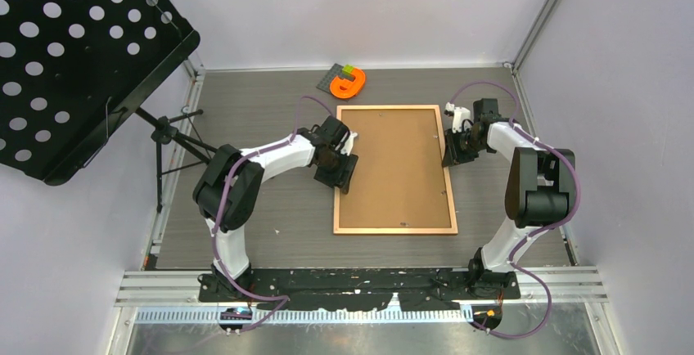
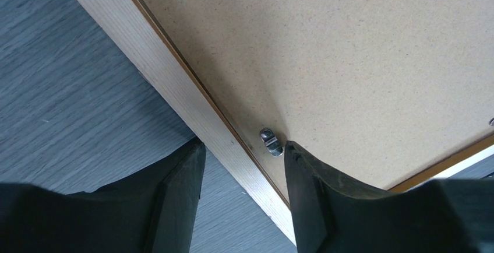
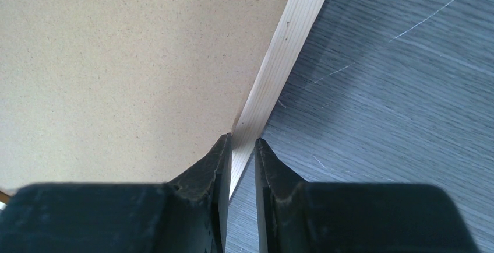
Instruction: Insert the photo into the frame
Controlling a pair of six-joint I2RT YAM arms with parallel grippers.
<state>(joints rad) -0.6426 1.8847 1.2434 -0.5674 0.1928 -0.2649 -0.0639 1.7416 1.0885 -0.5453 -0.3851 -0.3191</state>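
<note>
I find the frame (image 1: pixel 395 230) lying back-up in the middle of the table (image 1: pixel 270 208), with the brown backing board (image 1: pixel 393 167) seated inside it. The right gripper (image 3: pixel 242 141) is nearly closed and pinches the right-hand rail between its fingertips; I judge this pins the frame so it cannot slide. The left gripper (image 2: pixel 244 148) stands about half open and straddles the left rail, gripping nothing. One finger is on the table side, and the other is over the board, just beside a small metal tab (image 2: pixel 270 141). In my judgement that tab is what it is placed to work. The photo is not visible in any view, so I cannot tell whether it lies under the board. Count: one frame, one backing board, several tabs seen, two grippers, no photo in sight.
</note>
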